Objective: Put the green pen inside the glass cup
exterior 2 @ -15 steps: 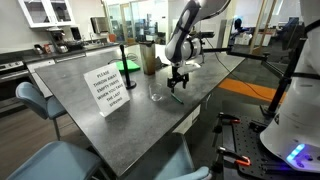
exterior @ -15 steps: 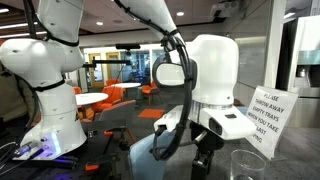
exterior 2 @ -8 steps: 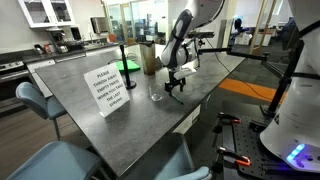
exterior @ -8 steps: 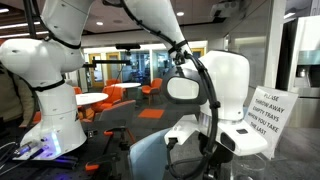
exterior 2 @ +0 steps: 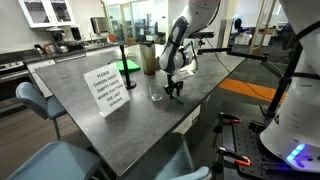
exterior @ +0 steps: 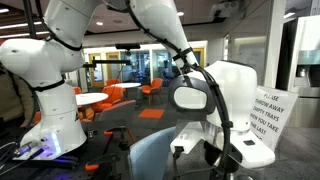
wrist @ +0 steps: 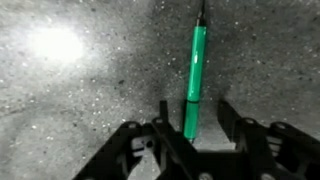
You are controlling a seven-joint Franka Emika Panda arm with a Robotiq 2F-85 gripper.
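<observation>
While the arm's white wrist [exterior: 215,100] fills an exterior view, hiding the task's things, the sign [exterior: 258,125] shows beside it. In an exterior view the gripper [exterior 2: 174,90] hangs low over the table [exterior 2: 120,125], near the glass cup [exterior 2: 156,97]. Wrist view: the green pen [wrist: 195,65] lies flat, its end between the 2 spread fingers [wrist: 228,118], untouched, likely straddled for pinching.

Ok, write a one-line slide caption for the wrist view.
Open gripper straddling the near end of the green pen, which lies flat on a speckled grey countertop.
</observation>
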